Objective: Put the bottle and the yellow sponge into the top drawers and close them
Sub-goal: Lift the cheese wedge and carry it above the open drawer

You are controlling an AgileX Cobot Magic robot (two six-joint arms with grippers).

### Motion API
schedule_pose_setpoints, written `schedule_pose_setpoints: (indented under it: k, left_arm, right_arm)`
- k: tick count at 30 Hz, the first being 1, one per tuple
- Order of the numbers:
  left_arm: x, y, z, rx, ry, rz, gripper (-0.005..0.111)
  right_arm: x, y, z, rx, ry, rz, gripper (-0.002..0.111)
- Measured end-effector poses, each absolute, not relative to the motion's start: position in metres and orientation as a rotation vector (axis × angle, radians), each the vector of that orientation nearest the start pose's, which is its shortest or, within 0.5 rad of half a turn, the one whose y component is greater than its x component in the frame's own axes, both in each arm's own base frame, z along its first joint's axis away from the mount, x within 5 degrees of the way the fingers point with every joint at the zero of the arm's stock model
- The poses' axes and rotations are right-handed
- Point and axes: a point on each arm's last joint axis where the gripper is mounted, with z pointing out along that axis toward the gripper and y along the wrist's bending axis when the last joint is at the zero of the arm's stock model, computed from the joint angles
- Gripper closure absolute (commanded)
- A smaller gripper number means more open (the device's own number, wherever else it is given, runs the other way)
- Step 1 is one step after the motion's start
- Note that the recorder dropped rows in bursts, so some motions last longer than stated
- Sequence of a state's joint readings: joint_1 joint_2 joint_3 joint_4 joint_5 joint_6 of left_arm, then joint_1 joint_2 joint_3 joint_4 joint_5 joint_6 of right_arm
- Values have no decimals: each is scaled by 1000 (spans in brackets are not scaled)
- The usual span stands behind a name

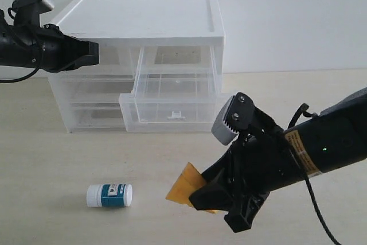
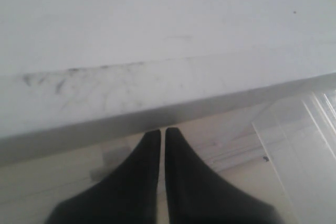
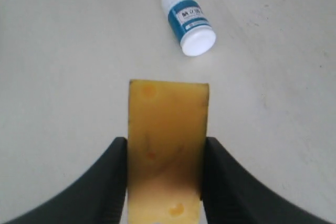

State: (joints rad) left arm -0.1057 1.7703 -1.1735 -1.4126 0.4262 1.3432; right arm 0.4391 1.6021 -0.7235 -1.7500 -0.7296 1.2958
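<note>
The yellow sponge [image 1: 183, 183] [image 3: 168, 124] is clamped between the fingers of my right gripper [image 1: 202, 194] [image 3: 165, 142], low over the table in front of the cabinet. The bottle [image 1: 109, 195] [image 3: 188, 20] lies on its side on the table, to the left of the sponge and apart from it. The right top drawer [image 1: 172, 98] is pulled out and has nothing in it. The left top drawer [image 1: 114, 57] sits pushed in. My left gripper [image 1: 94, 53] [image 2: 161, 132] is shut on nothing, its tips just below the cabinet's white top [image 2: 157, 40], at the left drawer's front.
The cabinet [image 1: 143, 18] stands at the back of the pale table [image 1: 51, 159], with two full-width drawers [image 1: 86, 93] below the top pair. The right arm's body [image 1: 309, 153] fills the lower right.
</note>
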Motion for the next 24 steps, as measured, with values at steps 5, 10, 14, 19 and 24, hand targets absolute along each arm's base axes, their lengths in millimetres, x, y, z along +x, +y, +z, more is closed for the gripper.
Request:
schedule_pose_setpoints:
  k: [5,10,14,19,24]
  left_arm:
    - [387,-78,243,300,2123,-545,103]
    - [387,-78,243,300,2123,-545,103]
    - [387,-78,243,300,2123,-545,103]
    - [387,-78,243,300,2123,-545,103]
    - [387,-78,243,300,2123,-545,103]
  right_arm:
    - [219,172,208,-1312,1919,899,108]
    - [214,172,234,-1293,1835,915,108]
    - [219,175,259,-1254,1778,913,108]
    - [236,179,290,-1182,1733,867,108]
    - [252,182,323,-1088,1678,787,108]
